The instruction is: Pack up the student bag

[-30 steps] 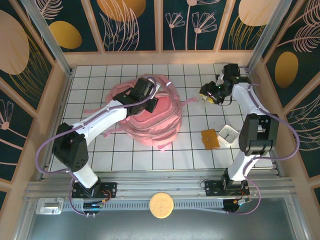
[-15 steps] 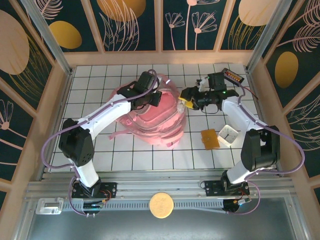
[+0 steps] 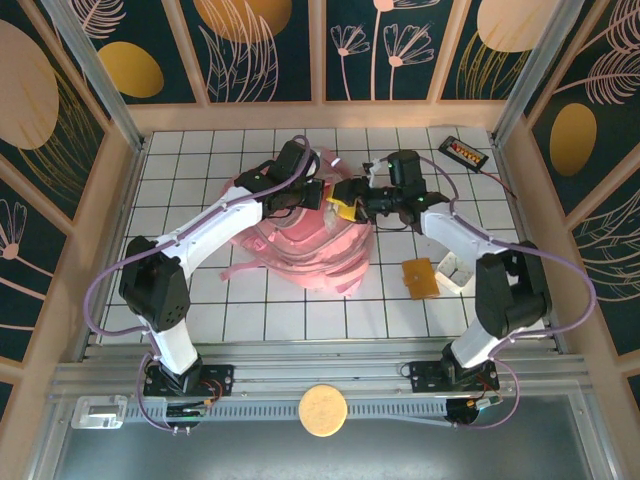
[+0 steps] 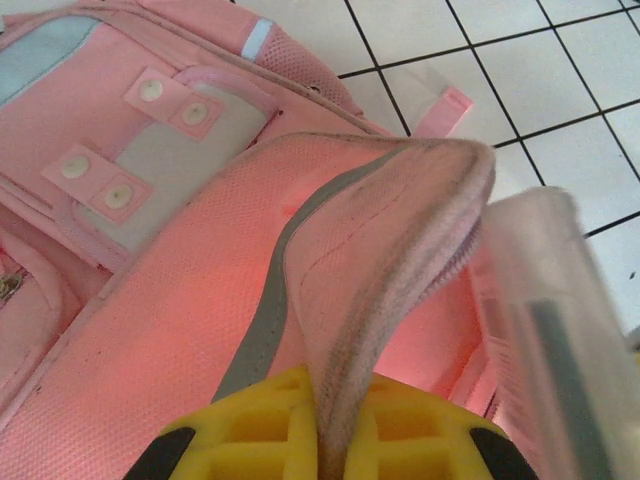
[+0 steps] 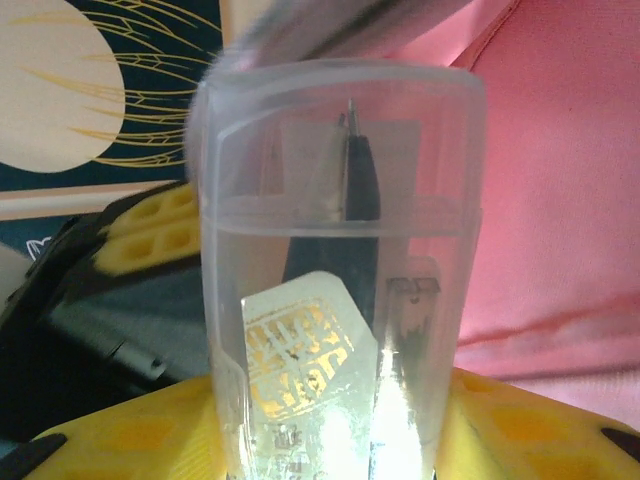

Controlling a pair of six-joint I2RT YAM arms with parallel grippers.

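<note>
Now, student bag (image 3: pixel 310 255): a pale-pink heap lying on the white-tiled table (image 3: pixel 200 310), left of centre and toward the far side, with loose straps trailing out on its left and near sides.
left tool (image 3: pixel 306 196): over the bag's far edge; in the left wrist view its yellow fingers (image 4: pixel 245 435) are pressed together on a folded lip of pink fabric with grey trim, holding that lip up off the bag's body.
right tool (image 3: pixel 343 206): reaches in from the right and sits just beside the left tool at the bag's far-right edge; its yellow fingers (image 5: pixel 135 440) pinch a clear case (image 5: pixel 340 250) between them.
clear case, contents: see-through plastic, upright in the right wrist view, with a dark pen and a gold-printed card inside.
clear case, place: just right of the lifted lip in the left wrist view, blurred; whether its end is already inside the bag I cannot tell.
orange card (image 3: pixel 420 277): flat on the table, right of the bag and apart from it.
white box (image 3: pixel 457 268): just right of the orange card, near the right arm's elbow.
black tray (image 3: pixel 466 152): in the far-right corner, with a row of coloured dots.
round tan disc (image 3: pixel 322 410): on the metal rail at the near edge, between the two arm bases.
</note>
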